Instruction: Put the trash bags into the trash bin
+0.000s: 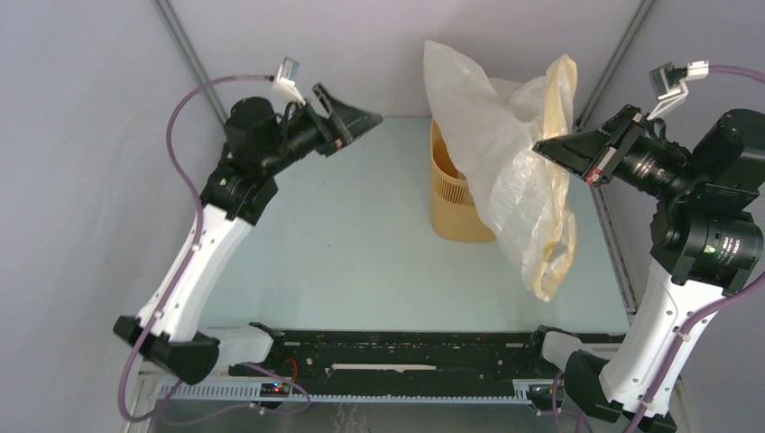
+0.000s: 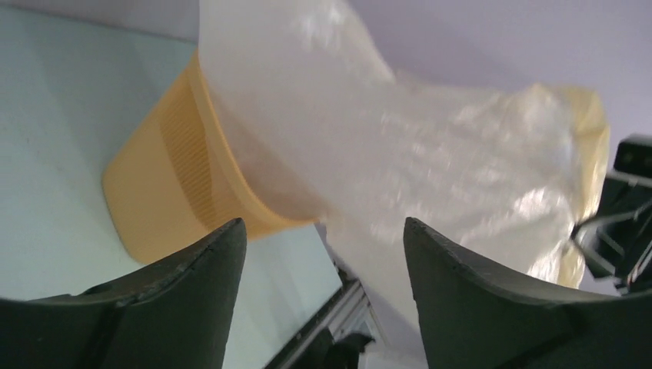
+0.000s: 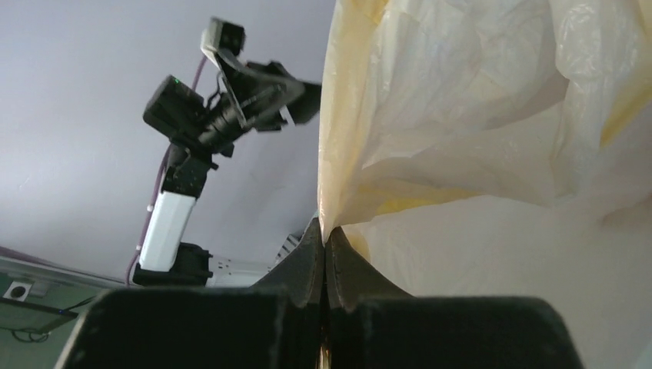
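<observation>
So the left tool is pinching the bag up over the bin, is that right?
Not quite: it is the right tool that pinches the bag, its jaws shut on the bag's edge, as the right wrist view shows. The left tool is open and holds nothing. The bag does hang over the bin.

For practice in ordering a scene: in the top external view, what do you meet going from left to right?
In order: left gripper → trash bin → right gripper. The trash bag spans bin and right gripper, so it is left out.
</observation>
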`<state>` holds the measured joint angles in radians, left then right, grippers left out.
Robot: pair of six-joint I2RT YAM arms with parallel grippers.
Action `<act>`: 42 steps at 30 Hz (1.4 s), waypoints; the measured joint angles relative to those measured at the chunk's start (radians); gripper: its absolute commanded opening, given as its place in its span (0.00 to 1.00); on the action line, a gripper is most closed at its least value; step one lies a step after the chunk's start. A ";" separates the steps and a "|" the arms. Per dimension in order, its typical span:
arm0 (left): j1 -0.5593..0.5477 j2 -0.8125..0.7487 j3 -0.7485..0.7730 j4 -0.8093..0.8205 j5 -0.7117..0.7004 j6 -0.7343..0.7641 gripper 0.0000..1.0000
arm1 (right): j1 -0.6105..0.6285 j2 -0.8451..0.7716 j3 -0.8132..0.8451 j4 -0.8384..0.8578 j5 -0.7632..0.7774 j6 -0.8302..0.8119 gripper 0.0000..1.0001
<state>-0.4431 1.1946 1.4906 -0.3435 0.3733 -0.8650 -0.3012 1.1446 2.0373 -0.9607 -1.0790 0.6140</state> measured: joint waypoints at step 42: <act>-0.362 0.777 0.557 -0.086 -0.221 0.096 0.71 | 0.066 0.283 0.034 0.534 0.121 0.190 0.00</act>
<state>-0.8047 1.9717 2.0472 -0.4294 0.1524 -0.7689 -0.2356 1.4273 2.0712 -0.4263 -0.9585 0.8040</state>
